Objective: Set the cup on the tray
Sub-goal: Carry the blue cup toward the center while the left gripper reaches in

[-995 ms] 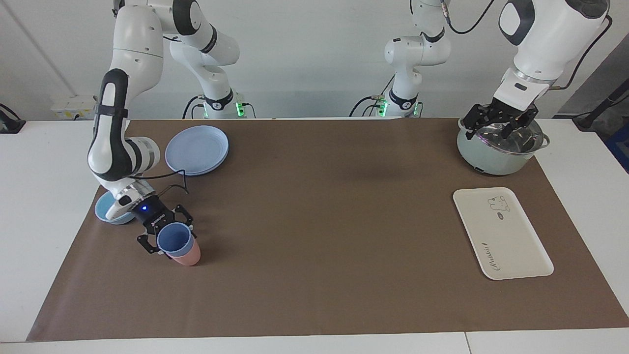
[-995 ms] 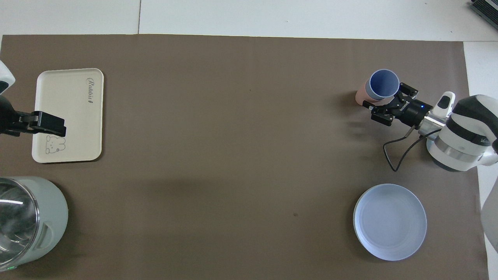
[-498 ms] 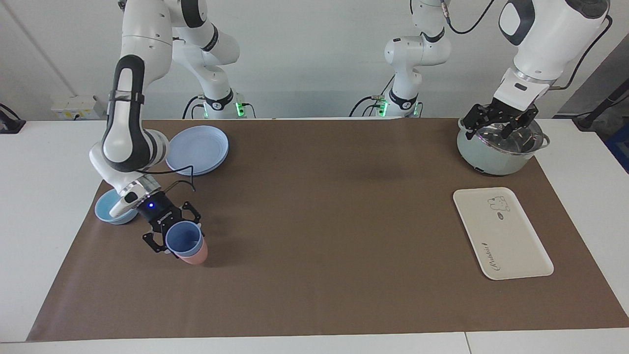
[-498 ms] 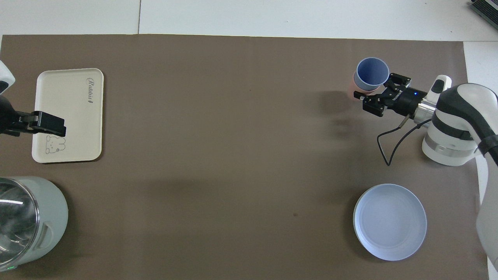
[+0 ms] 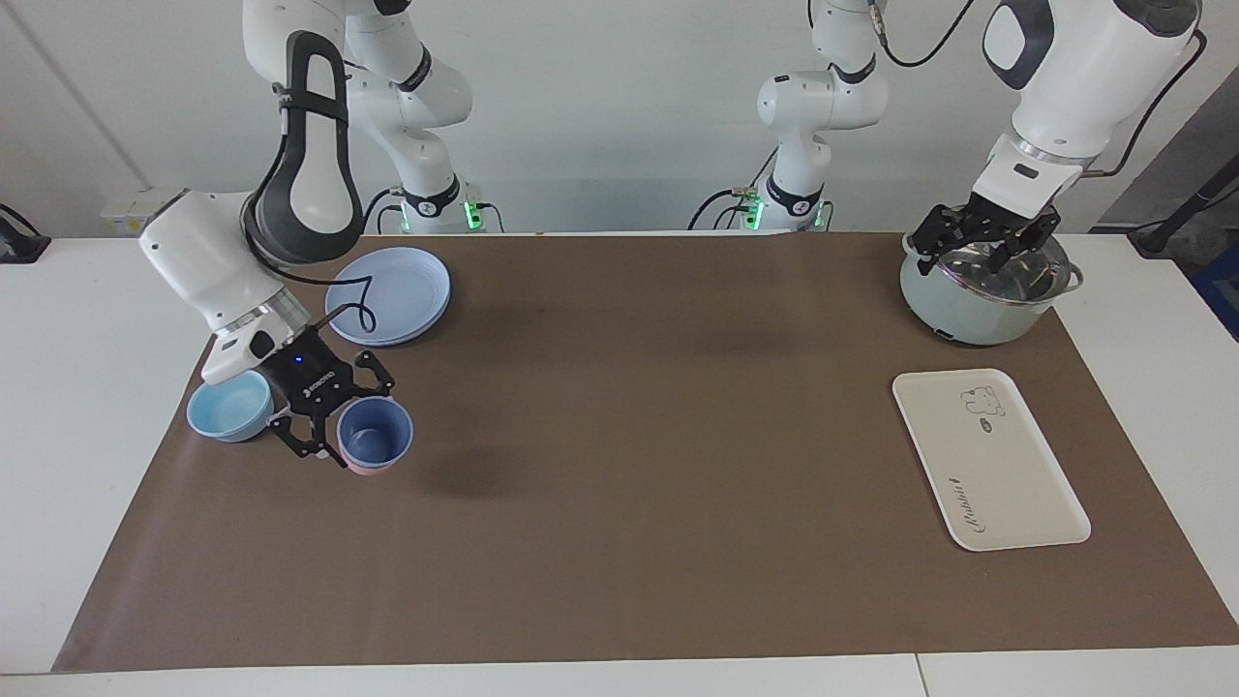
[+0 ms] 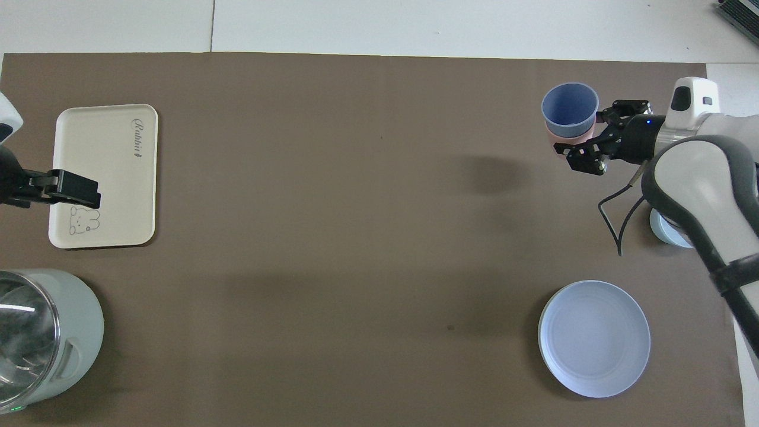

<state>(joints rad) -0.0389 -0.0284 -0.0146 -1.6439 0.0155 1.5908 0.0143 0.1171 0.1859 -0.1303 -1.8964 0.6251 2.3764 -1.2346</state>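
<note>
Bright even light, soft shadows on mat (image 5: 619, 542), sharp focus

Both my arms are glossy white shells with dark grey bands at the joints. The right arm (image 5: 290, 145) carries a long dark oval panel on its forearm, and a thin black cable loops from its wrist to the right tool (image 5: 341, 426), a black linkage with white lettering and a small blue light. The left arm (image 5: 1074, 87) has a rounded dark panel and a black cable; the left tool (image 5: 982, 242) is black too. Green lights glow at both bases.
</note>
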